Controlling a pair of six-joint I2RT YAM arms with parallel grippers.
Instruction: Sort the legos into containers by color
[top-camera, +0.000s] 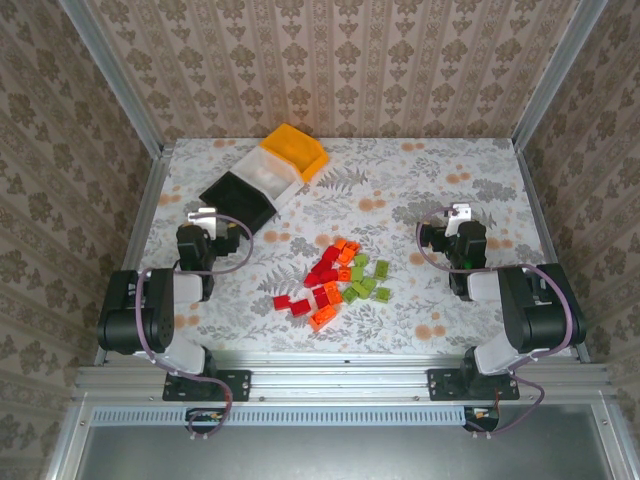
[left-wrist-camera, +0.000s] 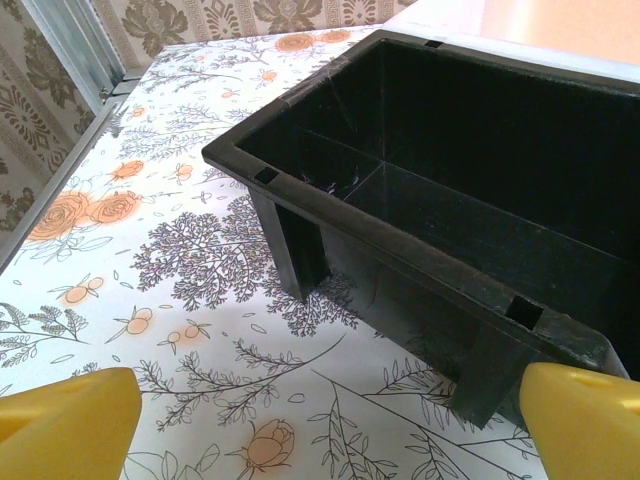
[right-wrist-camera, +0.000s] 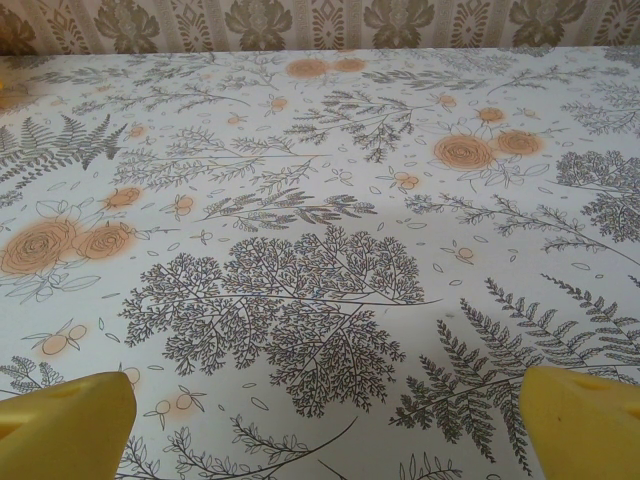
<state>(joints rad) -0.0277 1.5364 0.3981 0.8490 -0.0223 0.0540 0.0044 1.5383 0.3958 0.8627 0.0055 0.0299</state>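
The floral-patterned table (top-camera: 450, 180) carries all items. The left arm (top-camera: 150, 310) is folded at the near left and the right arm (top-camera: 525, 310) at the near right. Three bins stand touching in a diagonal row at the far left of centre: the black bin (top-camera: 238, 200) nearest, the white bin (top-camera: 272, 175) in the middle and the orange-yellow bin (top-camera: 295, 150) farthest. The left gripper (top-camera: 205, 215) sits just beside the near-left end of the black bin, its yellow fingers (left-wrist-camera: 70, 420) spread wide apart with nothing between them. The right gripper (top-camera: 460, 212) sits above bare table at the right, its fingers (right-wrist-camera: 585, 425) likewise spread wide and gripping nothing. The legos (top-camera: 335, 280) lie in a loose cluster on the table between the arms, well apart from both grippers and from the bins. Red bricks (top-camera: 318, 275) lie mostly left, orange bricks (top-camera: 335, 290) central and green bricks (top-camera: 365, 280) right.
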